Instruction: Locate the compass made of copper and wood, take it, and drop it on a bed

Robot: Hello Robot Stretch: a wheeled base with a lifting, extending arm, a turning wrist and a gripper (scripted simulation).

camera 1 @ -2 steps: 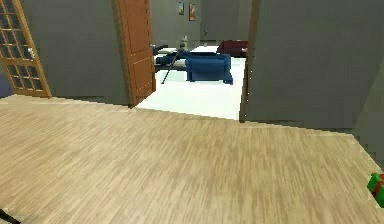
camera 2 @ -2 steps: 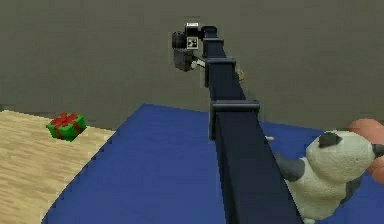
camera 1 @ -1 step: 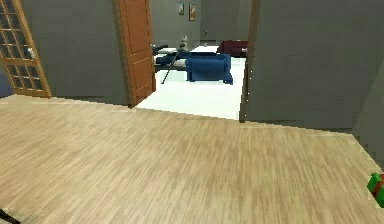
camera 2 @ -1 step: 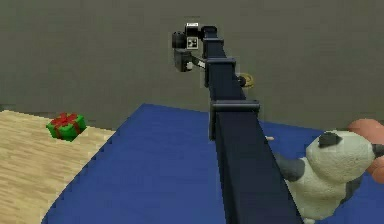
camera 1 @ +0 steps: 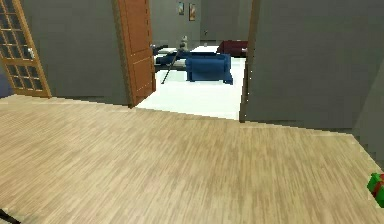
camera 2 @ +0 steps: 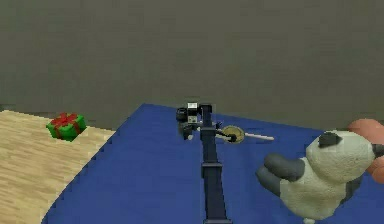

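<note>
- Judging by how things lie, the task looks close to finished: a small round brown-and-tan disc with a thin pale rod (camera 2: 236, 132), which may be the copper and wood compass, lies on the bed with the deep blue cover (camera 2: 130, 180).
- That disc rests near the middle of the bed, just beside the dark square arm (camera 2: 212, 185) and near the gripper (camera 2: 186, 128).
- Whether the gripper has hold of anything cannot be told, nor can the state of its 2 thin fingers; the bed's blue cover lies right behind them.
- What seems left, if the disc is indeed the compass, is to confirm it lies free on the bed and to draw the arm clear.
- 1 grey-and-white panda soft toy (camera 2: 320, 172) sits on the bed, with a rounded pink thing (camera 2: 365, 133) behind it.
- 1 green gift box with a red ribbon (camera 2: 67, 125) stands on the pale wooden plank floor (camera 1: 150, 160) just off the bed's corner.
- Behind the bed rises a plain grey wall (camera 2: 200, 40).
- Away from the bed, the floor runs to a doorway beside an orange wooden door (camera 1: 135, 45); beyond it stands a blue armchair (camera 1: 210, 68).
</note>
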